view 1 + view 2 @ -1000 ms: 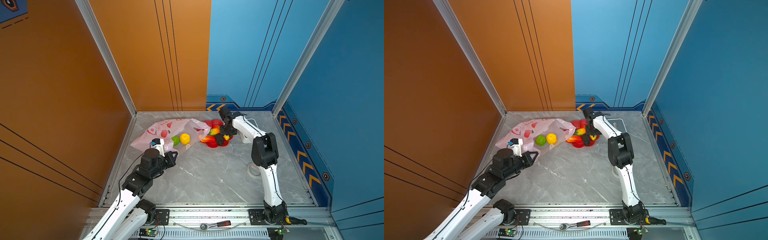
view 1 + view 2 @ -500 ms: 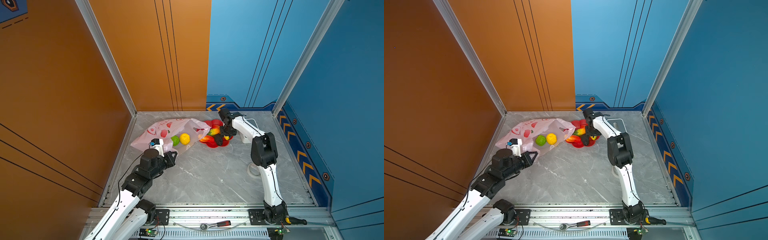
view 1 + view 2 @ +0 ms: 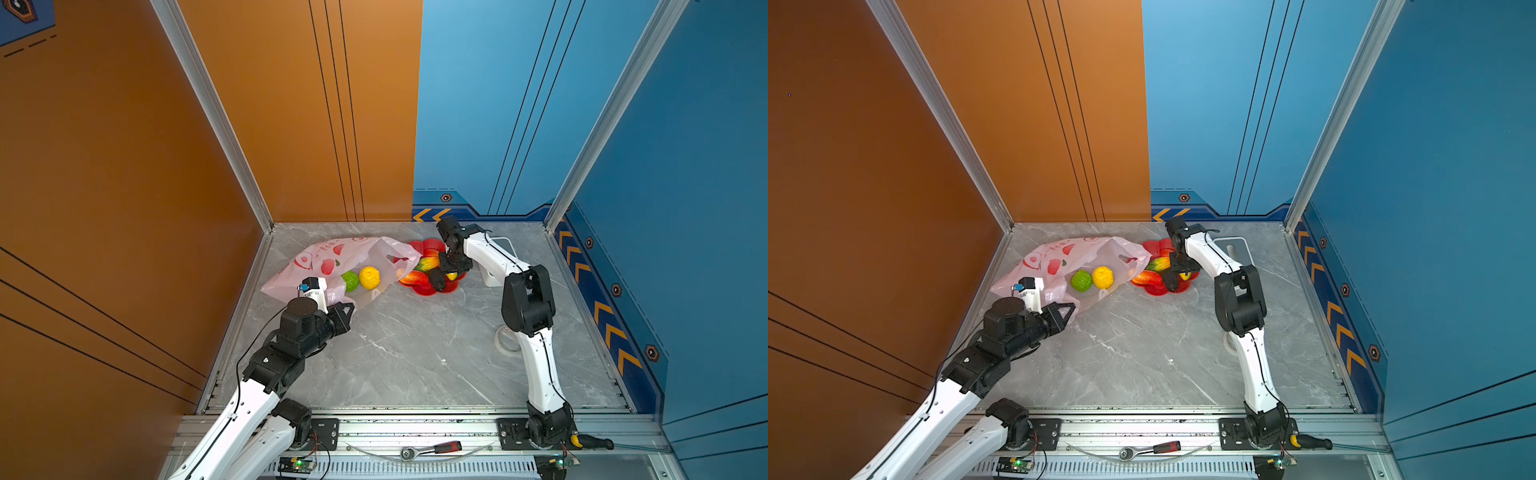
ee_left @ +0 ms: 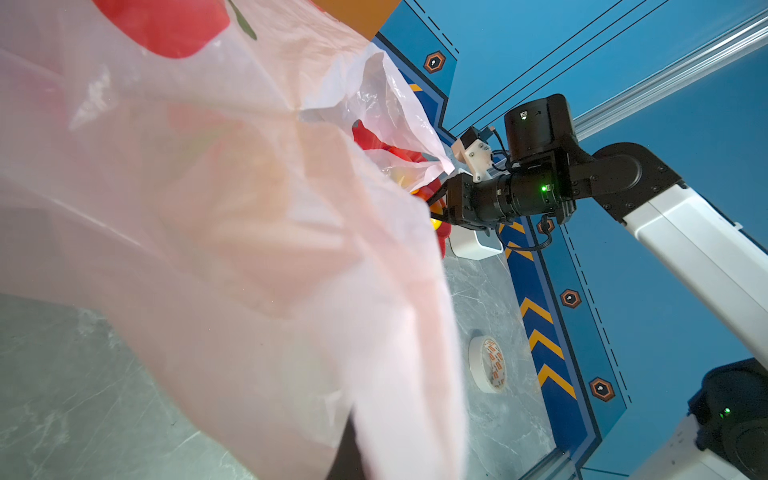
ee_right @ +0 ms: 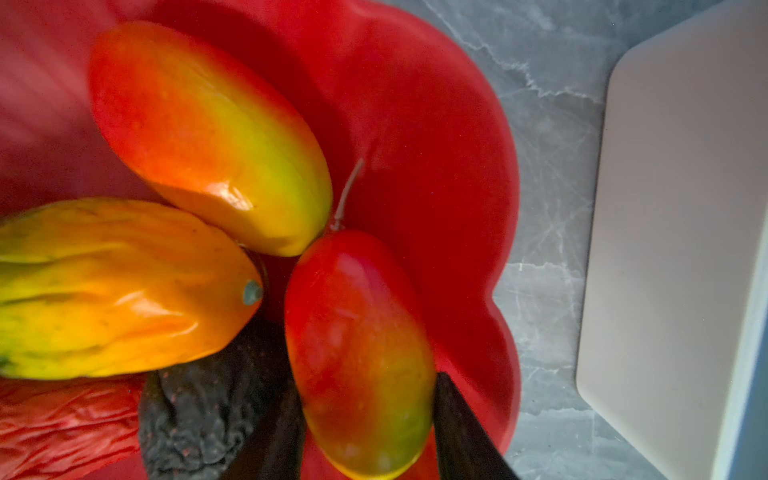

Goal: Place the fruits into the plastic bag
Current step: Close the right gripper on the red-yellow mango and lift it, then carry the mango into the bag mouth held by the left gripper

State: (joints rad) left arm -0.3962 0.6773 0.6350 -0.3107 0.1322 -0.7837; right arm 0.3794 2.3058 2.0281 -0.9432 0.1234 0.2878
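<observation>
Right claw (image 3: 453,270) fingers closer together than second ago, now pressed on both sides of small mango (image 5: 361,345) in red dish (image 5: 449,166). Two larger mangoes (image 5: 208,137), dark avocado (image 5: 199,407) just beside that claw, same dish. Left claw (image 3: 347,308) unmoved, clamped shut on plastic bag (image 3: 332,253) edge; lemon (image 3: 369,277), green fruit (image 3: 350,281) inside bag, just beyond it. Bag lies on tabletop (image 3: 415,353), mouth toward right claw.

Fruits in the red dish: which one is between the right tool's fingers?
The small red-and-green mango with the thin stem. The right tool straddles it; the bigger orange mangoes and dark avocado lie outside its fingers.
</observation>
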